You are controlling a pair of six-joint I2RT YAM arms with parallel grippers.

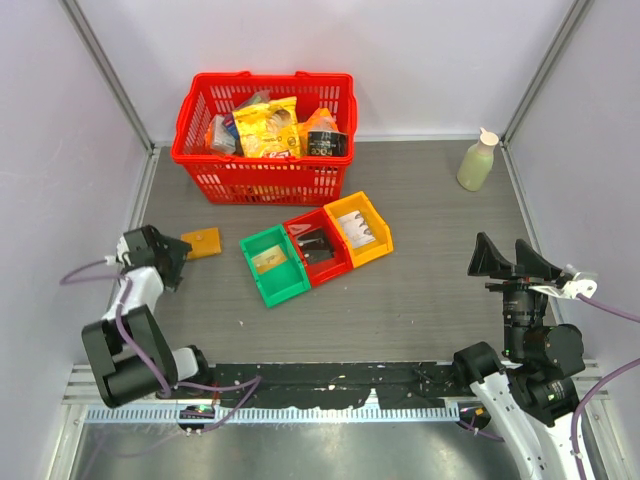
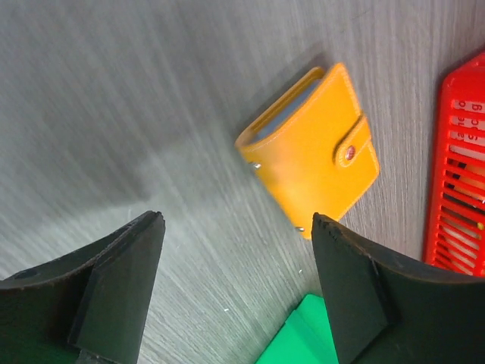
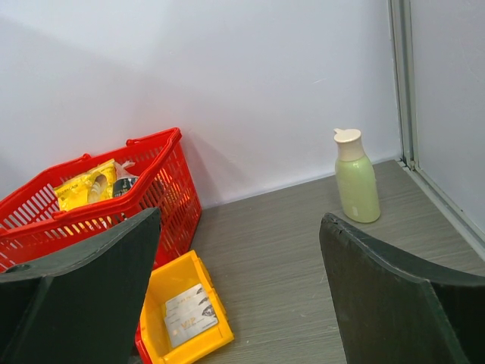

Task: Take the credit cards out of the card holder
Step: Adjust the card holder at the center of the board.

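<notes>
**Card holder** (image 1: 203, 242) (image 2: 314, 148): tan-orange wallet, lying flat on the table (image 1: 420, 290) at about 9 o'clock in the overhead view. It is folded closed, with the edge tab snapped over the cover. It sits apart from the bins, with the green bin (image 1: 258, 280) at its 4 o'clock.

**Left gripper** (image 1: 175, 252) (image 2: 236, 221): low over the table at the holder's 8 o'clock side, tips pointing toward it. The jaws are spread wide with only bare table between them, so it is released and grasps nothing. In the left wrist view the holder lies beyond the fingertips, clear of both.

**Right gripper** (image 1: 503, 255) (image 3: 239, 220): raised at 4 o'clock, well apart from everything. The jaws are fully spread and empty.

**Credit cards** (image 1: 360, 232) (image 3: 189, 312): pale cards lie flat inside the yellow bin (image 1: 350, 207). None is visible at the closed holder.

**Bins**: green, red (image 1: 330, 275) and yellow stand side by side in a slanted row at the table's centre. The green bin holds a pale flat item and the red bin a dark one; neither can be identified.

**Basket** (image 1: 262, 178) (image 3: 163, 189): red mesh, at 12 o'clock against the back wall, holding packets.

**Bottle** (image 1: 477, 160) (image 3: 356, 182): pale green, upright, at 2 o'clock near the far right corner.
</notes>
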